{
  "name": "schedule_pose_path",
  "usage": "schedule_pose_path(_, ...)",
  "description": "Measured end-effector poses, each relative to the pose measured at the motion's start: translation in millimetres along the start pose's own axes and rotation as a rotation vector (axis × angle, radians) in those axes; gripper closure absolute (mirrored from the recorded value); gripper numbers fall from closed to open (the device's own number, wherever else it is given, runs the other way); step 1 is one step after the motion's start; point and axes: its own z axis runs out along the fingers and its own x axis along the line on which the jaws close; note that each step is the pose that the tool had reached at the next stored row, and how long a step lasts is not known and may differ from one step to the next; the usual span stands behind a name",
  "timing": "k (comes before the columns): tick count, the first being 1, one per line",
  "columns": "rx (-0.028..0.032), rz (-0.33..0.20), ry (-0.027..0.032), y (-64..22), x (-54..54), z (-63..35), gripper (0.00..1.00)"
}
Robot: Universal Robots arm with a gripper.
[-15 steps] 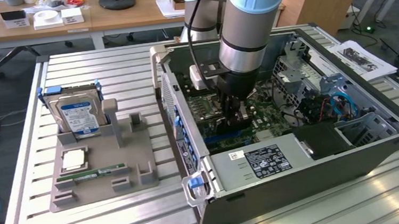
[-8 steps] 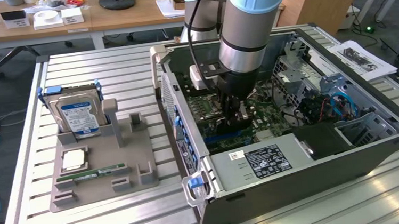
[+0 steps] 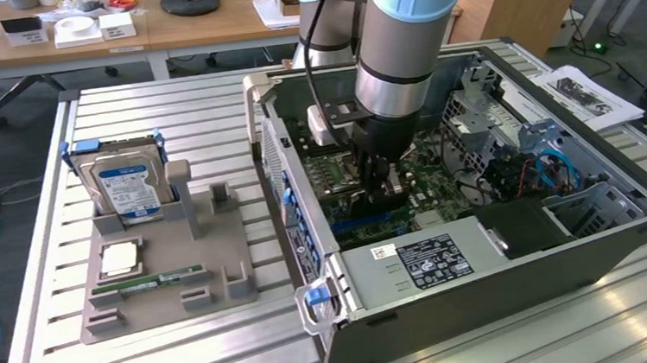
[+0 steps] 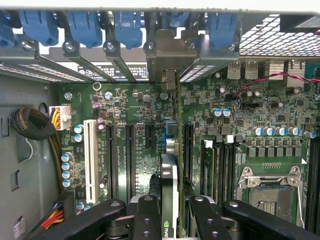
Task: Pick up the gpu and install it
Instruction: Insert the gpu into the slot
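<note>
My gripper [image 3: 379, 184] is down inside the open computer case [image 3: 468, 261], over the motherboard [image 3: 439, 177]. It is shut on the gpu [image 4: 169, 175], a thin dark card seen edge-on between the two black fingers [image 4: 146, 217]. The card stands upright along a blue expansion slot [image 4: 167, 135] on the motherboard [image 4: 125, 107]. Its grey metal end bracket [image 4: 170, 57] lies against the case's rear slot openings. In the exterior view the gpu [image 3: 357, 207] shows as a dark shape under the gripper. Whether the card is fully pressed into the slot I cannot tell.
A grey holder tray [image 3: 171, 308] on the exterior view's left carries a hard drive [image 3: 127, 186], a CPU [image 3: 119, 258] and a green RAM stick [image 3: 147, 282]. Blue slot clips [image 4: 85, 25], a white slot [image 4: 91, 160], RAM sticks [image 4: 210, 165] and the CPU socket [image 4: 270, 192] surround the card.
</note>
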Motion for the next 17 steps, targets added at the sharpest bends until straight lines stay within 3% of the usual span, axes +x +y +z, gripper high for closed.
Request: schedule_pose_path(17,-0.0002,0.000,0.0006,-0.1,1.2,-4.9,0.73)
